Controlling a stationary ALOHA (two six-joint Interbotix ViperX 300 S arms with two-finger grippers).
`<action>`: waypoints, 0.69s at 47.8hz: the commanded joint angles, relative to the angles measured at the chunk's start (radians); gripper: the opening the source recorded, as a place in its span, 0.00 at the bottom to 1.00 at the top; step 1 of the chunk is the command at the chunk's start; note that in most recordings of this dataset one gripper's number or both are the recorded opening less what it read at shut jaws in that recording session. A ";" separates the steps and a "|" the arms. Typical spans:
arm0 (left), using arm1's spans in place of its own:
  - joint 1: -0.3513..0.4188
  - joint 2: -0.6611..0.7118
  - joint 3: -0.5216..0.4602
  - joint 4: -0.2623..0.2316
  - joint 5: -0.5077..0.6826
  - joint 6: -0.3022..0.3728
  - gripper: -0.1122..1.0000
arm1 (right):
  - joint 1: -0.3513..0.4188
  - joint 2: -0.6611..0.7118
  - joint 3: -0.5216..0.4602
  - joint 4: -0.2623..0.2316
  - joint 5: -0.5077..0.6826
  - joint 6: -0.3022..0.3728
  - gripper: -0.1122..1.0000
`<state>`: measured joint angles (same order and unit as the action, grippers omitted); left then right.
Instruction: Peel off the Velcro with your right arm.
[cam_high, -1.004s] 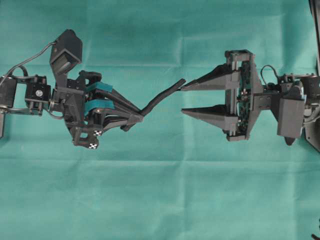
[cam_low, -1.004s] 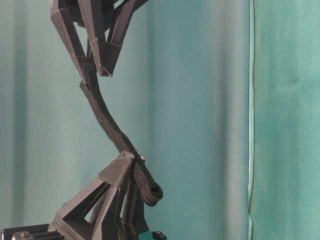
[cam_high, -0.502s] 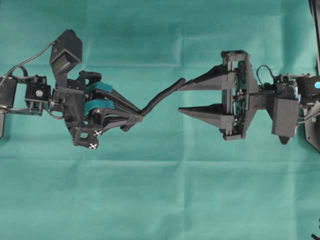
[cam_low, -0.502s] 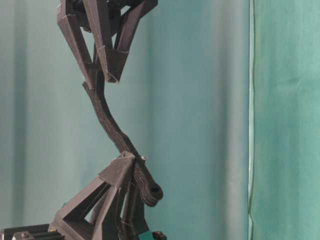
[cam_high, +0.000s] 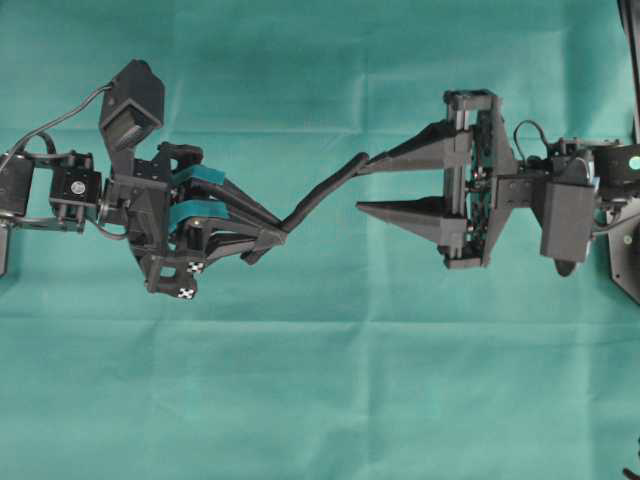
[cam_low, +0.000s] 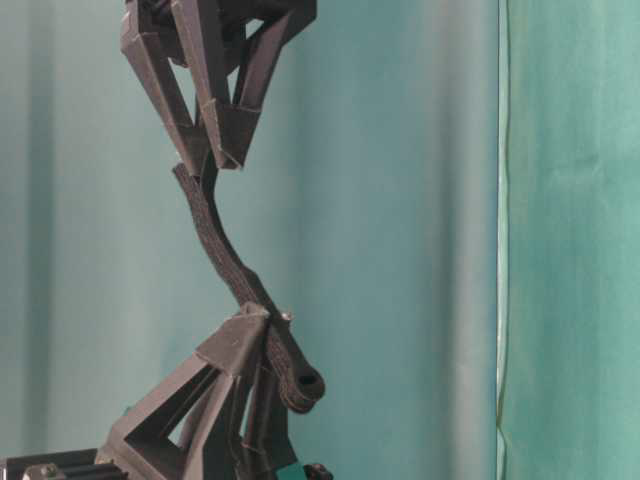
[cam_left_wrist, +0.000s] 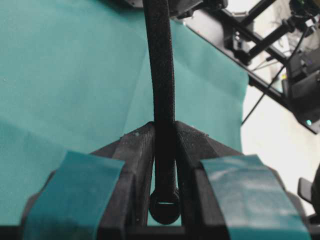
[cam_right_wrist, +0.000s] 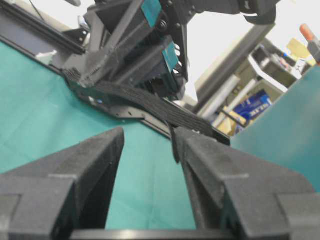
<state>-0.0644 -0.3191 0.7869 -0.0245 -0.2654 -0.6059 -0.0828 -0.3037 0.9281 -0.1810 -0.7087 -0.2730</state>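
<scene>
Lining up: left gripper (cam_high: 278, 236) clenched on the Velcro (cam_high: 322, 192); right gripper (cam_high: 362, 187) jaws apart, free end beside one finger. Next: close on one layer.

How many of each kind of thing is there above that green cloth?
Robot grippers: 2, the left gripper with teal-striped fingers and the plain dark right gripper
Velcro straps: 1
Green cloth: 1
Total: 4

One Velcro (cam_high: 322, 190) strap, two grippers, the left gripper (cam_high: 283, 232) and the right gripper (cam_high: 360, 186), and one green cloth (cam_high: 320, 380) are counted.
</scene>
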 joint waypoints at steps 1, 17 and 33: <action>-0.006 -0.023 -0.011 0.000 -0.014 0.002 0.19 | -0.014 -0.006 -0.006 0.005 -0.009 0.000 0.20; -0.009 -0.023 -0.008 0.000 -0.015 0.002 0.19 | -0.018 -0.006 -0.008 0.003 -0.018 0.000 0.20; -0.008 -0.023 -0.002 0.000 -0.017 0.000 0.19 | -0.017 -0.014 0.002 0.003 -0.026 0.000 0.20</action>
<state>-0.0690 -0.3252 0.7931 -0.0230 -0.2715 -0.6059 -0.0966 -0.3037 0.9357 -0.1795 -0.7225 -0.2730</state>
